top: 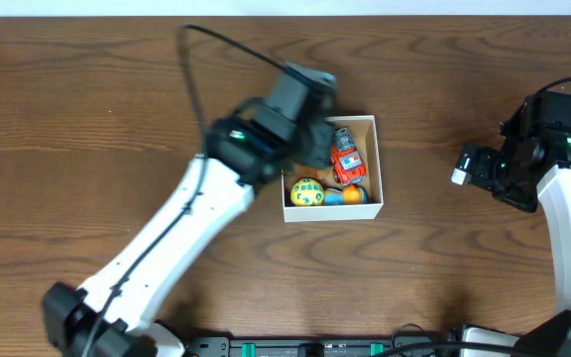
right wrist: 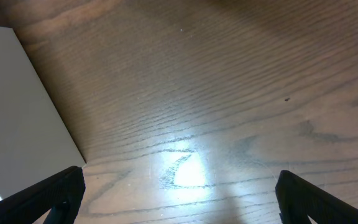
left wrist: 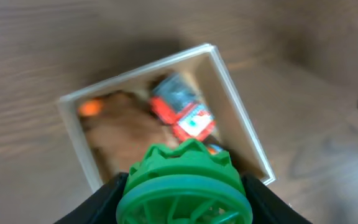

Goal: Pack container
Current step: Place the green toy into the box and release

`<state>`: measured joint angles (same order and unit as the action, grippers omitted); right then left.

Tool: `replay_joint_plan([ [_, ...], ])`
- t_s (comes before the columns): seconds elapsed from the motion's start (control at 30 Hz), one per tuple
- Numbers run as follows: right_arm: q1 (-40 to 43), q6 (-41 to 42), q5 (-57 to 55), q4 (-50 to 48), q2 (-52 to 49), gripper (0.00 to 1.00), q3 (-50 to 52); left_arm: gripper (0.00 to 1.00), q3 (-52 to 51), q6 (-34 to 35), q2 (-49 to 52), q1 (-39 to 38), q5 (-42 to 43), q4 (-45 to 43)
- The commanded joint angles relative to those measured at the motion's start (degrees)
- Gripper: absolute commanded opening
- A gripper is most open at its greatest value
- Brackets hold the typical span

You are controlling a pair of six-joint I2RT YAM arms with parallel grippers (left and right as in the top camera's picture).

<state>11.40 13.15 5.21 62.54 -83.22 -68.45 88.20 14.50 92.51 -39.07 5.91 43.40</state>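
The container (top: pixel 375 164) is a small white square box with a tan bottom at the table's middle; it also shows in the left wrist view (left wrist: pixel 232 93). Inside lie a red toy car (top: pixel 345 155), a yellow spotted ball (top: pixel 306 192) and an orange-and-blue toy (top: pixel 347 195). The red car also shows in the left wrist view (left wrist: pixel 182 112). My left gripper (left wrist: pixel 184 199) is shut on a green ribbed wheel-like toy (left wrist: pixel 184 186), held above the box's left part. My right gripper (right wrist: pixel 179 193) is open and empty over bare wood, right of the box's outer wall (right wrist: pixel 17 106).
The left arm (top: pixel 176 233) runs diagonally from the front left to the box, with a black cable (top: pixel 216 45) looping behind it. The right arm (top: pixel 553 169) stands at the right edge. A dark rail (top: pixel 315 347) lies along the front edge.
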Motion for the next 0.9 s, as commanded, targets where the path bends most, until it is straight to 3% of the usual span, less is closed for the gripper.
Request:
replay_joint_plan([
  [0.0,0.6,-0.6,0.2,0.1,0.0,0.99,0.1,0.29,-0.7,-2.5,4.6,-3.0,-0.4,-0.6],
  [0.2,0.6,-0.6,0.2,0.1,0.0,0.99,0.1,0.31,-0.7,-2.4,11.6,-4.4,-0.3,-0.1],
  [0.6,0.6,-0.6,0.2,0.1,0.0,0.99,0.1,0.83,-0.6,-2.4,15.1,-4.4,-0.3,0.3],
  [0.87,0.0,-1.7,0.5,0.1,0.0,0.99,0.1,0.93,-0.5,-2.4,7.6,-2.3,-1.9,3.4],
])
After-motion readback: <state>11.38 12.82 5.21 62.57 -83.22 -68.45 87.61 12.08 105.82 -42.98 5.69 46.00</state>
